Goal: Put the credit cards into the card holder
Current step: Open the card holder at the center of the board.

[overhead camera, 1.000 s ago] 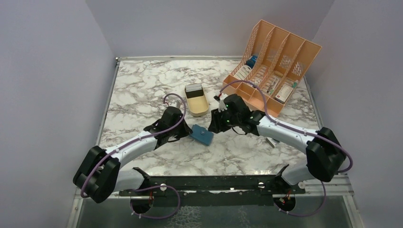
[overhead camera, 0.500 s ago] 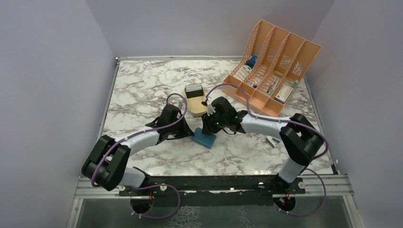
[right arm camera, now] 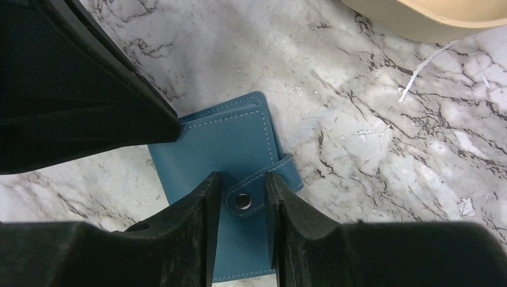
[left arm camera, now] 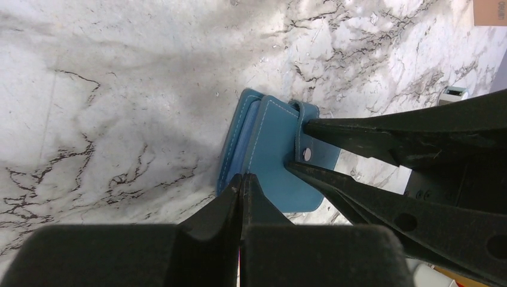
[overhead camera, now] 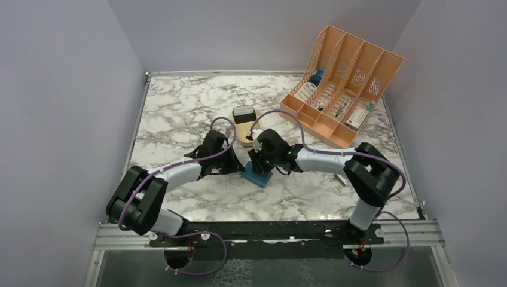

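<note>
Closed card holder [right arm camera: 221, 143], teal-blue with pale stitched edges and a strap fastened by a metal snap, lying flat on the marble counter [overhead camera: 179, 113] just in front of the tan tray [right arm camera: 418, 18]. Left pincer [left arm camera: 242, 179]: clenched, fingers pressed together, tip at the holder's near edge. Right pincer [right arm camera: 242, 177]: closing on the snap strap, not yet gripping it.
</note>
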You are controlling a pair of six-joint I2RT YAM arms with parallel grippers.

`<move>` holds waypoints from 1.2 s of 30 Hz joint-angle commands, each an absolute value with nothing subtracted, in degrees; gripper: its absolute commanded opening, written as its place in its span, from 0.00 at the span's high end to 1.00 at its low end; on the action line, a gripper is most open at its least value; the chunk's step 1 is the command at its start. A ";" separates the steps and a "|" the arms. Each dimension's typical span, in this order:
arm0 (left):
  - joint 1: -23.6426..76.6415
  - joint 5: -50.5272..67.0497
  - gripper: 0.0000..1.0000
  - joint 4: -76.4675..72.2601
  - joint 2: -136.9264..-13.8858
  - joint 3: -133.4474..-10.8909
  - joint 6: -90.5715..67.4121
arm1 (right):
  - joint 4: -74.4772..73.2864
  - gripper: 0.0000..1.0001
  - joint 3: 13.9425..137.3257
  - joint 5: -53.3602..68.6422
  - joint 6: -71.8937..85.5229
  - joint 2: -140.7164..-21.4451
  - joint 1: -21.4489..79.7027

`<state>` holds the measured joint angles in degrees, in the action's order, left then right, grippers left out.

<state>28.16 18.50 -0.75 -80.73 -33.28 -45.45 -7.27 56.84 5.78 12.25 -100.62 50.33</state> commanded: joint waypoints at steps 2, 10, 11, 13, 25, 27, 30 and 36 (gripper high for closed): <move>27.37 18.68 1.00 -0.09 -81.18 -35.07 -44.04 | -9.98 0.70 55.86 -1.00 10.48 -101.30 51.90; 26.90 17.35 1.00 1.87 -81.60 -35.67 -43.26 | -11.79 0.88 55.25 -6.41 10.91 -99.55 52.82; 26.89 17.24 1.00 1.98 -81.63 -35.68 -43.12 | -12.02 0.90 55.25 -6.92 11.24 -99.18 52.82; 26.82 17.16 1.00 2.20 -81.74 -35.68 -43.07 | -12.76 0.95 55.51 -7.93 11.84 -98.48 52.82; 26.84 16.88 1.00 2.84 -83.31 -35.52 -42.62 | -14.39 0.98 55.72 -5.36 12.71 -95.55 52.82; 26.84 17.73 1.00 1.85 -83.70 -35.42 -42.88 | -13.93 0.92 55.71 -2.55 12.92 -94.94 52.82; 26.86 18.98 1.00 0.25 -84.20 -35.25 -43.34 | -13.43 0.82 56.19 0.32 13.19 -94.64 52.82; 26.81 20.41 1.00 -0.95 -85.15 -35.16 -43.68 | -12.01 0.73 56.83 2.35 12.85 -95.54 52.82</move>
<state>26.98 18.81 0.45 -83.94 -34.52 -43.97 -13.47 56.05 -0.86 13.23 -95.98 52.77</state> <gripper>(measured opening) 0.009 0.245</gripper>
